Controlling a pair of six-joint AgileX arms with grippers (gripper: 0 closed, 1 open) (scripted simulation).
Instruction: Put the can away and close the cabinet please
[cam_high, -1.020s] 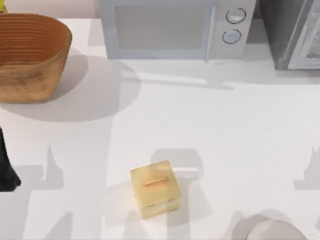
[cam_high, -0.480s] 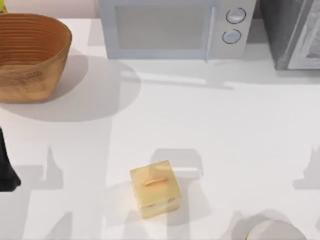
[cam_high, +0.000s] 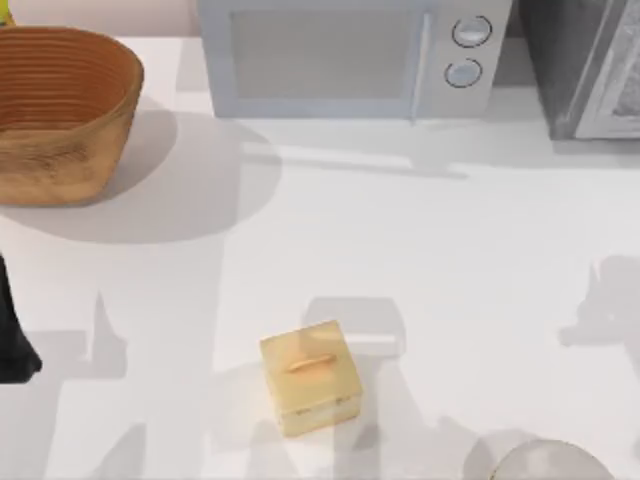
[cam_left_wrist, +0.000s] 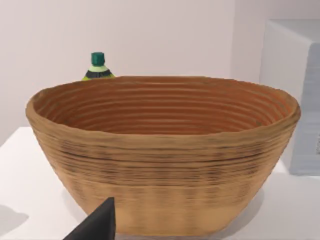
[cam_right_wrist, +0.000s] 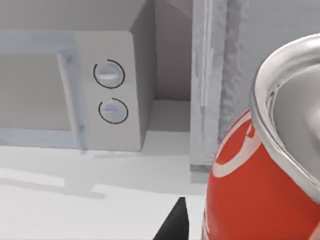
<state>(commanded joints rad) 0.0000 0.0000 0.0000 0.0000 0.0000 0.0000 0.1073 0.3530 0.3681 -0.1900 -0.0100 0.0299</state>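
Glossy cylindrical can (cam_right_wrist: 250, 195), silver-rimmed

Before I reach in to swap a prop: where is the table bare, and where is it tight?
Widest bare stretch: mid-table, between the microwave and the tan box. Also bare between the wicker basket and that box. Tightest at the right rear, where the microwave meets the cabinet, and by the can.

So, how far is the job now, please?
Looks done: the can seems lifted, close before the right wrist camera and near the cabinet, whose door edge stands out, apparently open. In hand: bringing the can toward the cabinet beside the microwave. Left: placing it inside and closing the door. The left arm idles near the basket.
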